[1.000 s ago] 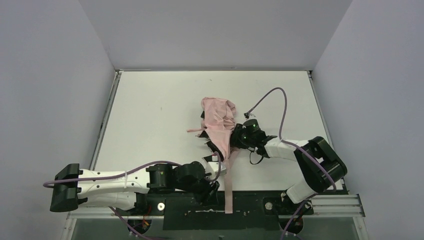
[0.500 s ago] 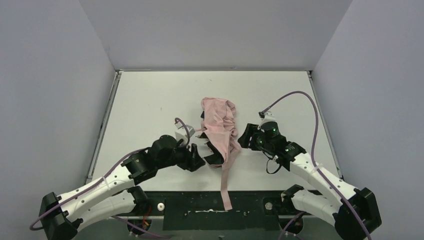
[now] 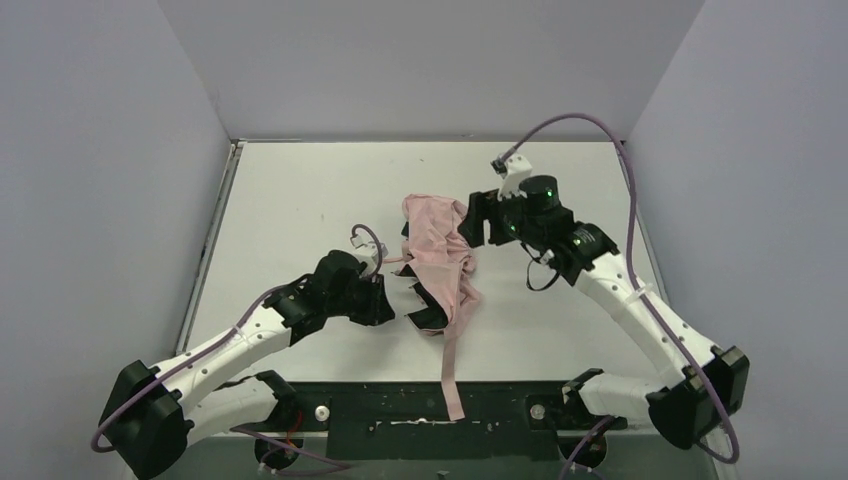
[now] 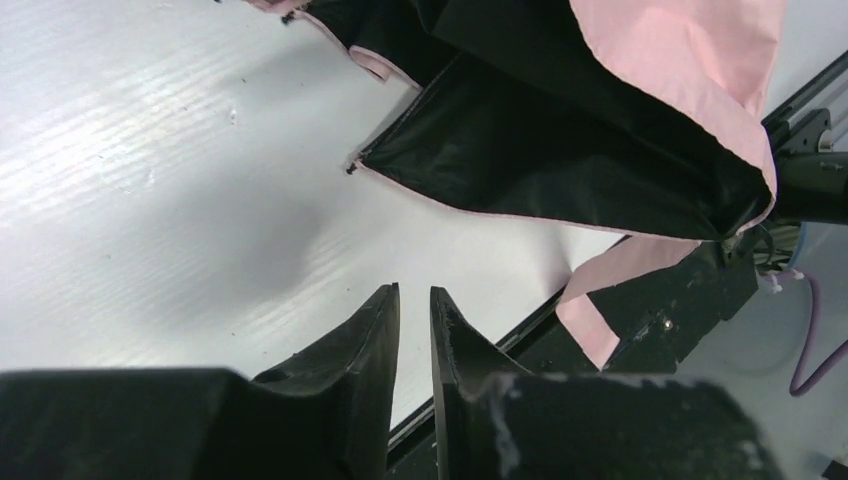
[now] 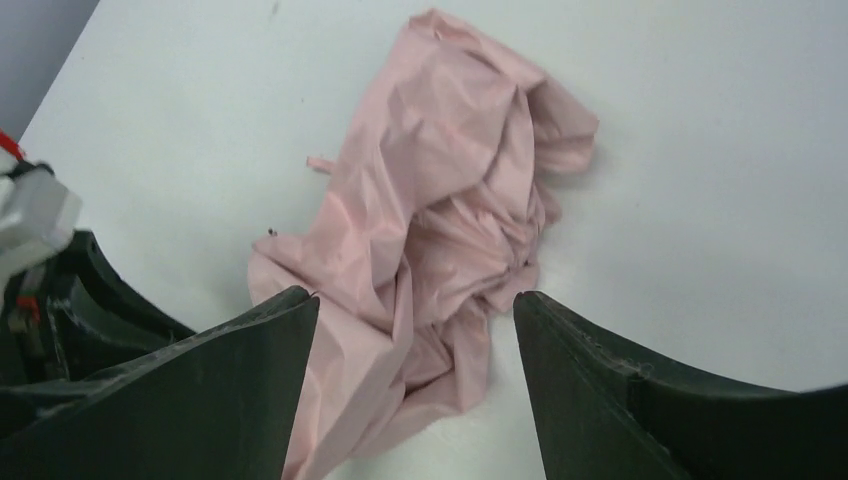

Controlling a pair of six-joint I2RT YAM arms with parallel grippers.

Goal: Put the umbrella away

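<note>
The umbrella (image 3: 437,243) lies collapsed and crumpled mid-table, pale pink outside, with black inner folds (image 3: 429,312) at its near end. A long pink strap (image 3: 451,375) trails from it over the table's near edge. The shaft and handle are hidden. My left gripper (image 3: 386,304) is shut and empty, low over the table just left of the black folds (image 4: 560,150); its tips (image 4: 413,292) point at the bare table. My right gripper (image 3: 477,221) is open wide and empty, above the canopy's right side, with pink fabric (image 5: 440,200) showing between its tips (image 5: 415,300).
The white table (image 3: 300,200) is walled by grey panels on the left, back and right. A black rail (image 3: 500,410) runs along the near edge under the strap (image 4: 600,310). A purple cable (image 3: 610,160) loops over the right arm.
My left arm swung from the near edge up to the umbrella's left side. My right arm moved away from the umbrella's near right and rose to its far right side.
</note>
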